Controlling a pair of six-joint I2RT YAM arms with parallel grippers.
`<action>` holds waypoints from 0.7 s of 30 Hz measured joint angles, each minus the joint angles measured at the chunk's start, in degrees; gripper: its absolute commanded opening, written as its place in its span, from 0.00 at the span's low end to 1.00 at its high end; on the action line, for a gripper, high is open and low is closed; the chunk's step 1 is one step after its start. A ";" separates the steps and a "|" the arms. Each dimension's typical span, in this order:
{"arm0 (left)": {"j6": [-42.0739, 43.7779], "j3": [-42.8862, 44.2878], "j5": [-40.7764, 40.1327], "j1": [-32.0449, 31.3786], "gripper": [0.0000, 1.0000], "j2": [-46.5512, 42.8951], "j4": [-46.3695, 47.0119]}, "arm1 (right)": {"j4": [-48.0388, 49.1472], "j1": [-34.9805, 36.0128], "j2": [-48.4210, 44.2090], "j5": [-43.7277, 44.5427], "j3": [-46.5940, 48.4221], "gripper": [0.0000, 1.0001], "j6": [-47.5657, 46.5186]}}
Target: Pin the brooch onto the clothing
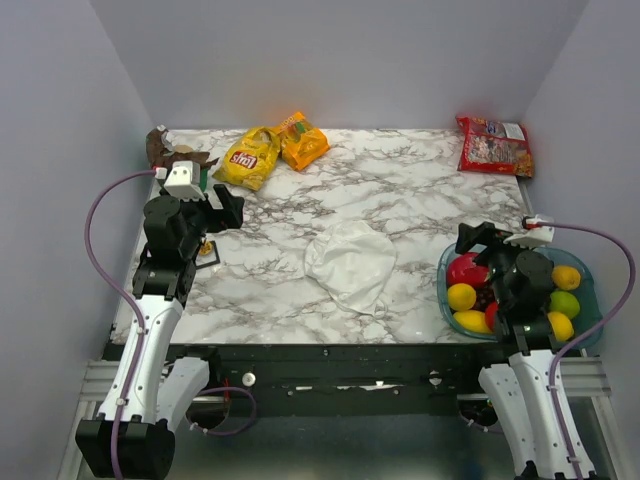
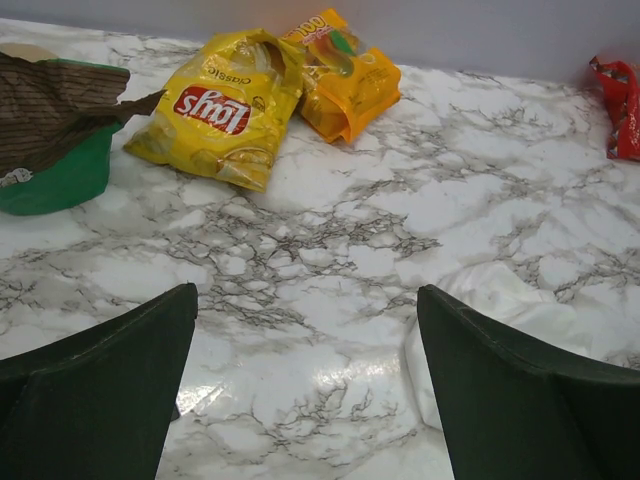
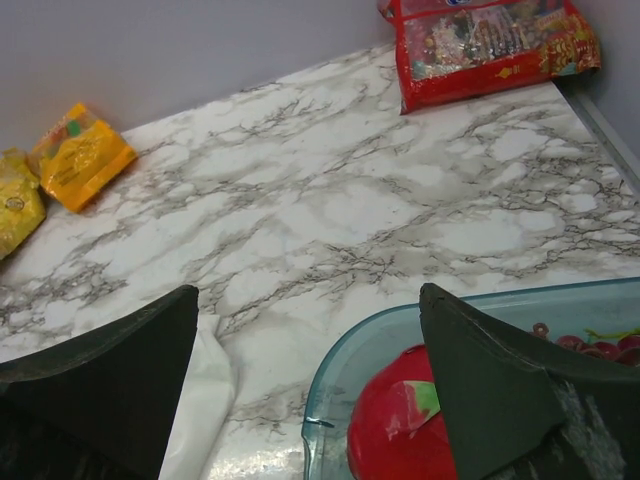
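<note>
Top external view: the brooch point(image 1: 204, 246) looks like that tiny gold dot just beside the left gripper point(image 1: 228, 212), well left of the white clothing point(image 1: 350, 262), so the left arm's way closer, and it and the right gripper point(image 1: 478, 238) both gape wide, holding nothing.

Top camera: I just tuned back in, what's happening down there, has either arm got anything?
Nothing is being handled yet. Both arms hang over the marble table with jaws wide open and empty: the left gripper over bare marble short of the yellow chip bag, the right gripper above the edge of the fruit bowl. The white clothing lies crumpled mid-table, untouched. A gold speck beside the left arm may be the brooch, but it is too small to be sure.
</note>
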 measured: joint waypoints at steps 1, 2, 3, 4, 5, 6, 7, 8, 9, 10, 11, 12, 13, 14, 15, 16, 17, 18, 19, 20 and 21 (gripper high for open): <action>-0.04 0.02 -0.20 0.00 0.99 -0.04 -0.02 | -0.11 0.00 0.00 -0.11 0.20 0.98 0.00; -0.13 0.02 -0.50 0.00 0.99 -0.11 -0.02 | -0.20 0.00 -0.02 -0.35 0.39 0.98 0.00; -0.15 0.02 -0.90 0.00 0.99 -0.24 -0.02 | -0.35 0.00 0.00 -0.63 0.68 0.97 0.04; -0.15 0.02 -1.14 0.00 0.99 -0.37 -0.02 | -0.50 0.00 0.02 -0.98 0.94 0.97 0.04; -0.15 0.02 -1.40 0.00 0.99 -0.63 -0.02 | -0.52 0.00 0.02 -1.46 1.14 0.95 0.04; -0.15 0.02 -1.62 0.00 0.99 -0.98 -0.02 | -0.61 0.00 0.07 -1.99 1.36 0.95 -0.09; -0.17 0.02 -1.79 0.00 0.99 -1.22 -0.02 | -0.87 0.00 0.31 -3.02 1.68 0.94 -0.48; -0.20 0.02 -1.99 0.00 0.99 -1.60 -0.02 | -0.96 0.00 0.68 -4.11 2.03 0.93 -0.94; -0.28 0.02 -2.12 0.00 0.99 -1.99 0.00 | -1.11 0.00 1.18 -5.18 2.45 0.93 -1.31; -0.39 0.02 -2.21 0.00 0.99 -2.23 0.02 | -1.36 0.00 1.79 -6.29 2.91 0.93 -1.60; -0.57 0.02 -2.19 0.00 0.99 -2.47 0.04 | -1.46 0.09 2.54 -7.58 3.39 0.92 -1.79; -0.72 0.02 -2.16 0.00 0.99 -2.58 0.04 | -1.55 0.33 3.17 -8.52 3.78 0.92 -1.84; -0.83 0.02 -2.10 0.00 0.99 -2.60 0.04 | -1.55 0.81 3.76 -9.33 4.02 0.92 -1.81; -1.03 0.02 -1.62 0.00 0.99 -2.58 0.02 | -1.55 1.60 4.31 -9.75 4.20 0.92 -1.81; -1.09 0.02 -1.11 0.00 0.99 -2.56 0.02 | -1.55 3.06 4.85 -9.97 4.33 0.92 -1.73; -0.98 0.02 -0.15 0.00 0.99 -2.56 0.00 | -1.55 5.03 5.60 -10.12 4.52 0.92 -1.62; -0.79 0.02 1.11 0.04 0.99 -2.60 0.04 | -1.60 8.31 6.88 -9.44 4.85 0.90 -1.53; -0.44 0.02 2.27 0.07 0.99 -2.75 0.02 | -1.57 11.65 8.28 -9.14 5.31 0.89 -1.53; -0.17 0.02 2.95 0.07 0.99 -2.89 0.04 | -1.64 15.21 10.03 -8.09 5.84 0.89 -1.49; 0.24 0.02 3.61 0.04 0.99 -3.37 0.04 | -1.92 18.78 11.87 -6.47 6.54 0.88 -1.46; 0.52 -0.02 4.07 0.04 0.99 -3.82 0.07 | -2.29 23.10 14.08 -4.70 7.37 0.88 -1.27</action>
